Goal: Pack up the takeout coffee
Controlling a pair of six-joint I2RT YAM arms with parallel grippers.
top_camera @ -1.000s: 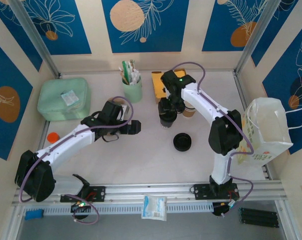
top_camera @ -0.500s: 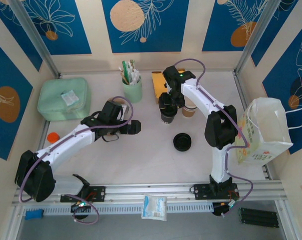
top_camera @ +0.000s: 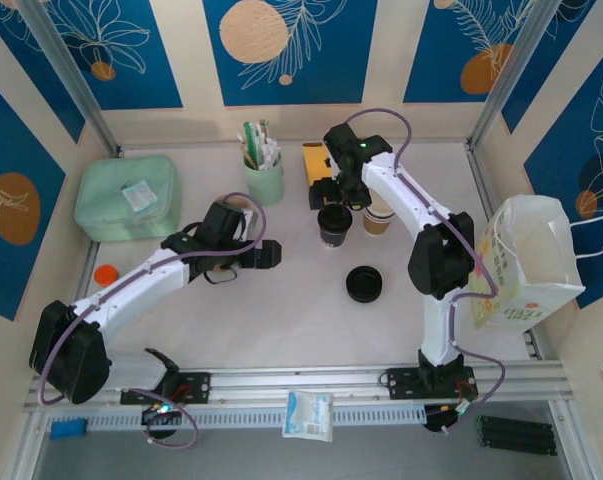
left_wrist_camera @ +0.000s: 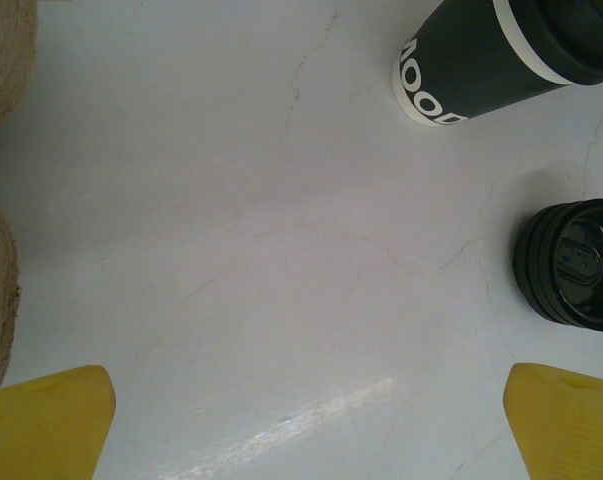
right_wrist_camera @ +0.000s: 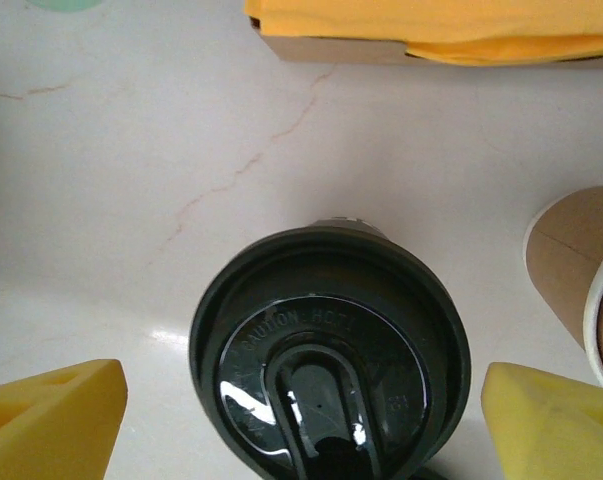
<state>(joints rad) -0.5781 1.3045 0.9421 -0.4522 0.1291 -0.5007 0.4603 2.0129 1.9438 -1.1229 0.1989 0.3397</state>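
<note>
The lidded black coffee cup (right_wrist_camera: 329,340) stands untouched between the wide-spread jaws of the right gripper (right_wrist_camera: 301,415), with nested paper cups (right_wrist_camera: 581,270) just outside them. The left gripper (left_wrist_camera: 301,420) is held wide and empty. Lidding is judged done; pulling the right arm away from the cup is called for next.

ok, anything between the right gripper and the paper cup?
Nothing directly. The right gripper is open above the black-lidded dark cup; the paper cup stands beside that cup, just beyond one finger.
</note>
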